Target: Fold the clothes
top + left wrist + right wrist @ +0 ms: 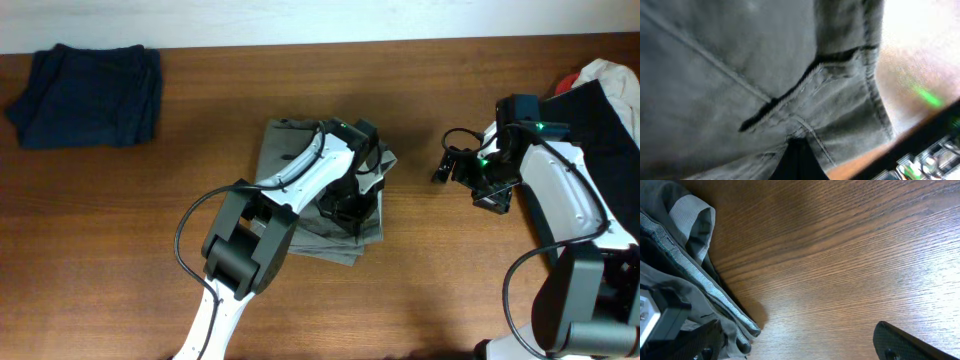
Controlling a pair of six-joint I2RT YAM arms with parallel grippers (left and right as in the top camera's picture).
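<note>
The grey-olive shorts point(300, 160) lie folded in a stack at the table's middle. My left gripper point(345, 205) is down on the stack's right part. In the left wrist view its dark fingers point(797, 162) meet in one wedge, with the shorts' seamed cloth point(765, 65) puckered at the tip and filling the view. My right gripper point(452, 165) is open and empty, low over bare wood just right of the shorts. In the right wrist view its fingers point(800, 347) are spread wide. The left one is at the shorts' layered edge and pale lining point(690, 275).
A dark navy folded garment point(90, 95) lies at the back left. A large black bin point(605, 120) with pale and red cloth sits at the right edge behind my right arm. Bare wood table point(450, 270) lies in front.
</note>
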